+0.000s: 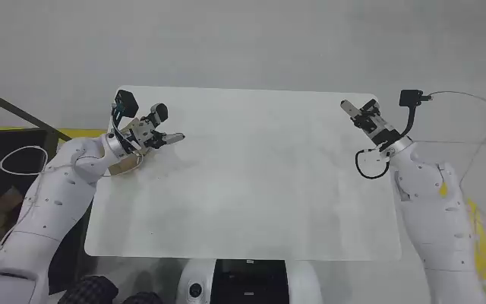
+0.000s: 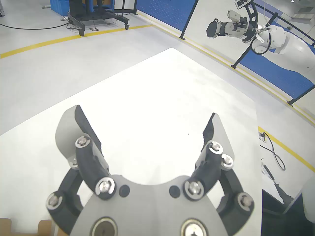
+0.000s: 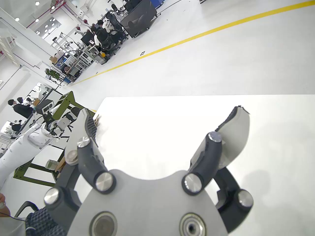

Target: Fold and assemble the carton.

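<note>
Overhead, the left gripper (image 1: 171, 127) hangs spread open near the worktop's (image 1: 243, 197) far-left corner, with a tan sliver of carton (image 1: 125, 169) under its wrist at the left edge. The right gripper (image 1: 351, 108) sits well apart, at the far-right corner. From the left wrist, the jaws gape over white worktop; from the right wrist, those jaws also stand wide, close to the far edge.

A big white surface (image 1: 243, 190) stands on a pale floor (image 2: 49, 69) with a yellow line (image 3: 172, 45), and blue walls (image 2: 169, 3) stand behind it.
</note>
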Robot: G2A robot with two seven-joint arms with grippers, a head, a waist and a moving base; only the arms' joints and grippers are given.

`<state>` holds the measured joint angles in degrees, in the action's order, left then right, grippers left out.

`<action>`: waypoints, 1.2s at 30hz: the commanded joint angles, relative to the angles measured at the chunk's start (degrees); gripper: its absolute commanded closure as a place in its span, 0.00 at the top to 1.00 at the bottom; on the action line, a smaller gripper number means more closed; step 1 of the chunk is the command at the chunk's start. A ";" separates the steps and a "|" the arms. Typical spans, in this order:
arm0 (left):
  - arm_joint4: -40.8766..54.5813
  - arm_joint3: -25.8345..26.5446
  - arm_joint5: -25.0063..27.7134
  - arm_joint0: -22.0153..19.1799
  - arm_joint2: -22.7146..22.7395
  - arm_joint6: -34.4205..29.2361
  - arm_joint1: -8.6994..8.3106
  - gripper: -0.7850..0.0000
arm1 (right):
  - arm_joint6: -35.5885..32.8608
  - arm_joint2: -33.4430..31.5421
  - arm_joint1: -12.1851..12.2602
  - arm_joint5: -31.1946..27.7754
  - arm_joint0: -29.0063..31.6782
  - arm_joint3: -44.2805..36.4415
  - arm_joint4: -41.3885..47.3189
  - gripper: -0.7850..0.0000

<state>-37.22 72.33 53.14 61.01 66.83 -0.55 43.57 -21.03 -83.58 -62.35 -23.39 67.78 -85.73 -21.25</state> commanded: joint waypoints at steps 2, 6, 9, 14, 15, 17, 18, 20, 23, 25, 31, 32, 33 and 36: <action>0.00 0.00 0.00 0.00 0.00 0.00 0.00 1.00 | 0.00 0.00 0.00 0.00 0.00 0.00 0.00 1.00; 0.00 0.00 0.00 0.00 0.00 0.00 0.00 1.00 | 0.00 0.00 0.00 0.00 0.00 0.00 0.00 1.00; 0.00 0.00 0.00 0.00 0.00 0.00 0.00 1.00 | 0.00 0.00 0.00 0.00 0.00 0.00 0.00 1.00; 1.73 1.20 -1.64 1.68 2.02 0.57 -0.16 1.00 | 0.00 0.00 0.00 0.00 0.00 0.00 0.00 1.00; 2.45 1.44 -1.69 2.26 2.99 0.58 -0.34 1.00 | 0.00 0.00 0.00 0.00 0.00 0.00 0.00 1.00; 3.22 2.18 -2.19 3.81 5.27 0.31 -0.79 1.00 | 0.00 0.00 0.00 0.00 0.00 0.00 0.00 1.00; 3.94 2.60 -2.44 4.89 6.51 0.14 -1.05 1.00 | 0.00 0.00 0.00 0.00 0.00 0.00 0.00 1.00; 5.76 3.54 -3.14 7.41 9.27 -0.40 -1.61 1.00 | 0.00 0.00 0.00 0.00 0.00 0.00 0.00 1.00; 8.82 5.41 -4.40 11.74 13.75 -2.34 -2.51 1.00 | 0.00 0.00 0.00 0.00 0.00 0.00 0.00 1.00; 10.80 6.99 -4.68 14.94 16.94 -4.21 -3.13 1.00 | 0.00 0.00 0.00 0.00 0.00 0.00 0.00 1.00; 14.73 11.54 -5.44 25.23 27.43 -8.80 -4.65 1.00 | 0.00 0.00 0.00 0.00 0.00 0.00 0.00 1.00; 15.68 12.47 -5.34 27.96 29.94 -9.32 -4.85 1.00 | 0.00 0.00 0.00 0.00 0.00 0.00 0.00 1.00; 16.41 13.07 -4.86 30.05 31.74 -9.48 -4.95 1.00 | 0.00 0.00 0.00 0.00 0.00 0.00 0.00 1.00; 17.54 14.10 -3.52 36.28 36.87 -9.34 -5.01 1.00 | 0.00 0.00 0.00 0.00 0.00 0.00 0.00 1.00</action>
<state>-19.79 86.12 49.05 94.62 101.69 -10.14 38.54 -21.03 -83.58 -62.35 -23.39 67.78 -85.73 -21.25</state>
